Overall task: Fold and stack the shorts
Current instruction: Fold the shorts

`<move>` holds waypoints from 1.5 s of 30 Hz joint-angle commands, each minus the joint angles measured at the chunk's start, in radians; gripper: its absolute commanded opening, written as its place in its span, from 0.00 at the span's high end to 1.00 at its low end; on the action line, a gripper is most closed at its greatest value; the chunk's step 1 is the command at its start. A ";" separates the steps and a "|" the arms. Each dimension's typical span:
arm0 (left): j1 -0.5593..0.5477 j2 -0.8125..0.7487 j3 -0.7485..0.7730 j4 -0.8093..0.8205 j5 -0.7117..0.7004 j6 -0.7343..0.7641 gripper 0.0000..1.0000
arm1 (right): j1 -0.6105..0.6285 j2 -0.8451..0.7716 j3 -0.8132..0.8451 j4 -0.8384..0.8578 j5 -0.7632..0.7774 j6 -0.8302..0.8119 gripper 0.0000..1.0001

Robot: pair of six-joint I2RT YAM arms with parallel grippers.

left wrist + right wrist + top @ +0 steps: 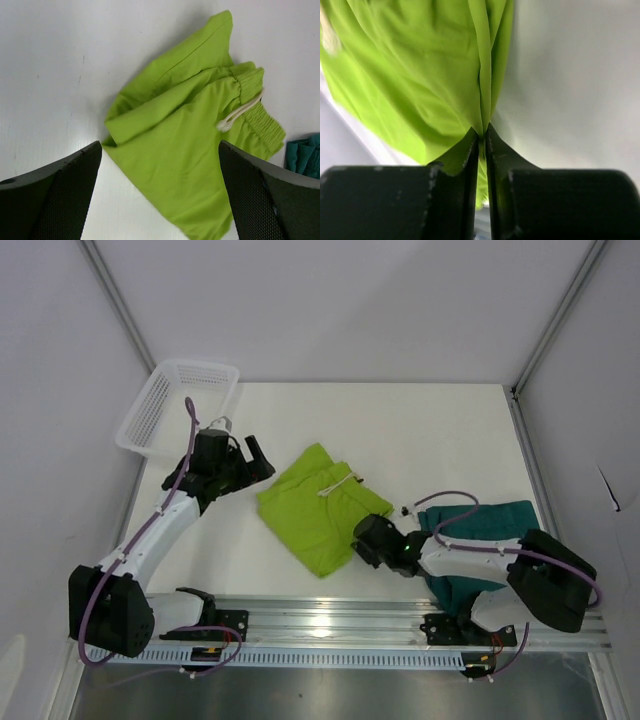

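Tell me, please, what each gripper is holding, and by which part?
The right gripper pinches a fold at the near right edge of the lime shorts; the left gripper is open, holding nothing.

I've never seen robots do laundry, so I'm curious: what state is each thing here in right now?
lime shorts: lying loosely folded, one edge pinched.
teal shorts: bunched up, not folded.
white basket: standing upright.
left gripper: open, holding nothing.
right gripper: shut on the lime shorts' edge.
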 commanded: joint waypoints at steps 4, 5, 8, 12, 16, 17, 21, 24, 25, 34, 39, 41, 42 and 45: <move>-0.002 -0.031 -0.135 0.174 0.080 0.003 0.01 | -0.364 -0.093 0.079 -0.115 -0.341 -0.870 0.82; -0.005 -0.019 -0.140 0.196 0.086 0.006 0.01 | -0.392 -0.083 0.112 -0.137 -0.349 -0.934 0.80; -0.019 0.019 -0.145 0.216 0.091 0.017 0.01 | -0.488 0.026 0.271 -0.219 -0.430 -1.146 0.75; -0.026 0.120 -0.113 0.257 0.118 0.029 0.01 | -0.531 0.222 0.495 -0.309 -0.452 -1.303 0.62; -0.028 0.240 -0.031 0.256 0.141 0.058 0.01 | -0.547 0.322 0.592 -0.312 -0.466 -1.338 0.27; -0.028 0.260 -0.027 0.272 0.153 0.063 0.01 | -0.551 0.316 0.587 -0.301 -0.472 -1.331 0.23; -0.028 0.327 0.006 0.308 0.219 0.098 0.01 | -0.570 0.231 0.490 -0.231 -0.503 -1.288 0.16; -0.033 0.355 0.038 0.315 0.230 0.124 0.01 | -0.578 0.163 0.446 -0.227 -0.494 -1.260 0.17; -0.036 0.361 0.039 0.312 0.230 0.133 0.01 | -0.578 0.148 0.423 -0.226 -0.492 -1.255 0.18; -0.069 0.372 0.053 0.328 0.224 0.195 0.15 | -0.602 0.097 0.379 -0.207 -0.515 -1.251 0.28; -0.094 0.419 0.092 0.291 0.218 0.236 0.22 | -0.602 0.106 0.368 -0.186 -0.547 -1.248 0.32; -0.106 0.433 0.101 0.280 0.226 0.248 0.29 | -0.602 0.112 0.368 -0.184 -0.555 -1.252 0.32; -0.109 0.447 0.105 0.274 0.226 0.251 0.30 | -0.604 0.117 0.371 -0.184 -0.559 -1.254 0.33; -0.134 0.476 0.125 0.242 0.210 0.264 0.34 | -0.604 0.137 0.373 -0.177 -0.561 -1.260 0.33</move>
